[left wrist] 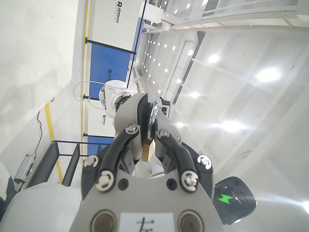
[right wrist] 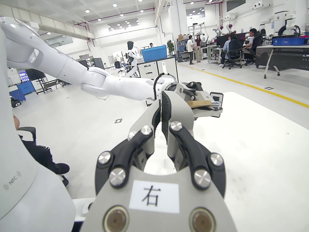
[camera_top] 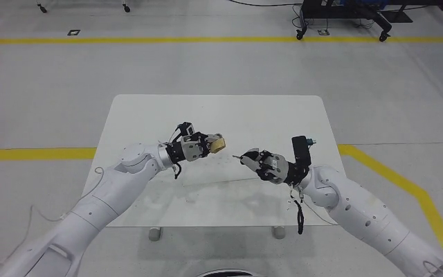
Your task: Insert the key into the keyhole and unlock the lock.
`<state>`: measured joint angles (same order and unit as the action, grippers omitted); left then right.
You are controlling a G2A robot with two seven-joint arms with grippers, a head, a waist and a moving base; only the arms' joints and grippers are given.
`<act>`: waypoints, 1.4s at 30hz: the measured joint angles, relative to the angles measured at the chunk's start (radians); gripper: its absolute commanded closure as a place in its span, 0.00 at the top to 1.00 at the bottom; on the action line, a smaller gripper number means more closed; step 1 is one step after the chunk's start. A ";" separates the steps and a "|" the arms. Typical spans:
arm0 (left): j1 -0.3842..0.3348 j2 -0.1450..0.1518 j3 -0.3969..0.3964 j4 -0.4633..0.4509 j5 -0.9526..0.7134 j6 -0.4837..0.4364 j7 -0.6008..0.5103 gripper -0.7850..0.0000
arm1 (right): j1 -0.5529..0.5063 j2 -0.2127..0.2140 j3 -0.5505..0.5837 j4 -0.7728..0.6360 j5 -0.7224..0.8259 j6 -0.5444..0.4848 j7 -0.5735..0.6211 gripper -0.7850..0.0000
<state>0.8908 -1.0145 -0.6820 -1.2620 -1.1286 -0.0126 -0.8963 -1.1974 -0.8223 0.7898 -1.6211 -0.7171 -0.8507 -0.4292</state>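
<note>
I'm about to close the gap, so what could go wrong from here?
1. The lock is held above the table by the left gripper alone; a push from the key may twist it in that grip.
2. The key juts only slightly from the right gripper, apart from the lock; an off-line contact may shift it.

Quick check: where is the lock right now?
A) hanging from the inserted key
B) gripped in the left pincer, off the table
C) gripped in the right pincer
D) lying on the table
B: the brass lock is gripped by the left pincer above the table, while the right pincer holds the key apart from it.
</note>
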 measured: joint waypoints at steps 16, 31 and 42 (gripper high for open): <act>0.075 -0.025 -0.038 -0.140 0.252 -0.064 0.433 0.00 | -0.025 -0.018 -0.034 -0.059 0.784 0.290 0.471 0.00; 0.061 -0.079 -0.063 -0.106 0.224 -0.076 0.463 0.00 | -0.084 -0.059 0.011 -0.063 0.811 0.371 0.372 0.00; 0.065 -0.103 -0.081 -0.096 0.300 -0.119 0.471 0.00 | -0.035 -0.126 -0.043 0.017 0.801 0.352 0.330 0.00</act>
<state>0.9562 -1.1179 -0.7632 -1.3576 -0.8285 -0.1316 -0.4255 -1.2328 -0.9486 0.7464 -1.6039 0.0839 -0.4983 -0.0994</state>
